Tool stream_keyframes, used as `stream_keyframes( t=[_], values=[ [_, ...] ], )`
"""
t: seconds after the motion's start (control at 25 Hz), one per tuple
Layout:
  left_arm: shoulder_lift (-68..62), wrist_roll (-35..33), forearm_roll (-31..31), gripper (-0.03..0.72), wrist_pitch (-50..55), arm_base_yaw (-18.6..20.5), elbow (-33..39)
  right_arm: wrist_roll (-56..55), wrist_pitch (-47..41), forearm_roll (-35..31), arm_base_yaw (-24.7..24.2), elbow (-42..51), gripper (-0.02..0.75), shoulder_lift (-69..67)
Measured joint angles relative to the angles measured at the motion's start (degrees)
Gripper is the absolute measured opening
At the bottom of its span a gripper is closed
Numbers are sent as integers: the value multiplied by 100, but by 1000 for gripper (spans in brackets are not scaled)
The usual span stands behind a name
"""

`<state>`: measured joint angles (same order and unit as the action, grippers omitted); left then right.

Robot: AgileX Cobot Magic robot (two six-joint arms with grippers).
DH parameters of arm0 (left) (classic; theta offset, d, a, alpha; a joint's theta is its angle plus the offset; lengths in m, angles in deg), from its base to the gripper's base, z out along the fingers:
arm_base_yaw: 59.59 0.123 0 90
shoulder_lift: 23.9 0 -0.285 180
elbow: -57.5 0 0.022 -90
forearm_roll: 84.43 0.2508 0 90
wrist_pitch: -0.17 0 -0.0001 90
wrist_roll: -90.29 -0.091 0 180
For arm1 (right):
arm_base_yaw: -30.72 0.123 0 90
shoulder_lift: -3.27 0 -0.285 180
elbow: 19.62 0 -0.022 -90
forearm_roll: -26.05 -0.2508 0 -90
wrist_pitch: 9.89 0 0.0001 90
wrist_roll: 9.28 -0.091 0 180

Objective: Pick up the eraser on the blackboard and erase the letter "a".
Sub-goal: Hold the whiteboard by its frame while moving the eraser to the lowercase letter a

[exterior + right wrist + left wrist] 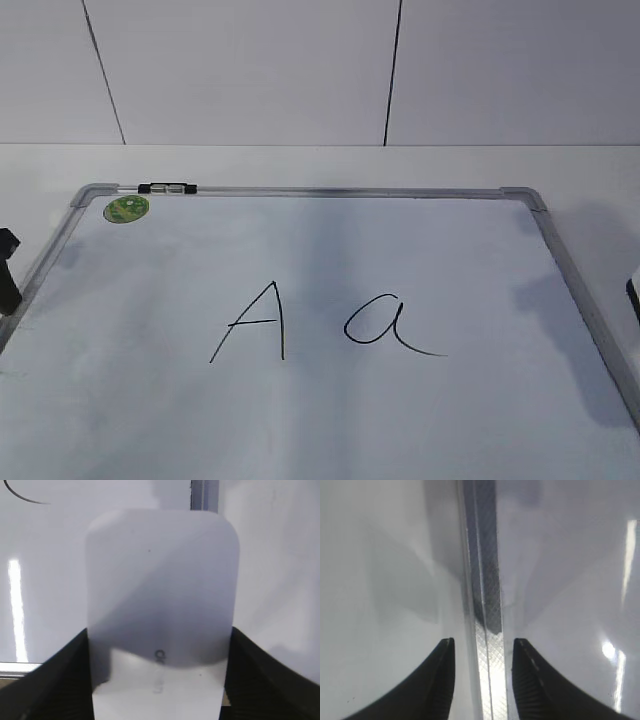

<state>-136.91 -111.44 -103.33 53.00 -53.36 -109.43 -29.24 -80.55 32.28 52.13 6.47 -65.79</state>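
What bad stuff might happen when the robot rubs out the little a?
1. The capital A sits close beside the letter "a", so a wide swipe with the eraser might smudge it too.
2. The right gripper holds only the eraser's near end, so it may twist or slip.
3. The left gripper straddles the blackboard frame and might nudge it.

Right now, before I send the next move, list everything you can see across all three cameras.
whiteboard: one, white with grey metal frame, flat on the table, fills most of the exterior view.
capital "A": one, black marker, board centre-left.
lowercase "a": one, black marker, right of the capital, intact.
green sticker: one, round, board's far-left corner.
clip: one, black and silver, on the far frame edge.
eraser: one, white, between the right fingers.
table: one, white, under the board.
left fingers: black, straddling the board's frame, nothing held.
right fingers: black, closed on the eraser's sides.
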Motion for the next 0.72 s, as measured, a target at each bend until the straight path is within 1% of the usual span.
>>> stream_keyframes(
  t=[0.16,0.36,0.72],
  values=[
    [-131,-66,-89,284,0,0,0,14,0,3,0,0,555,0],
    [-237,-77,-110,230,0,0,0,28,0,3,0,0,555,0],
    [-237,-89,-134,217,-3,23,-32,33,0,3,0,0,555,0]
  ],
)
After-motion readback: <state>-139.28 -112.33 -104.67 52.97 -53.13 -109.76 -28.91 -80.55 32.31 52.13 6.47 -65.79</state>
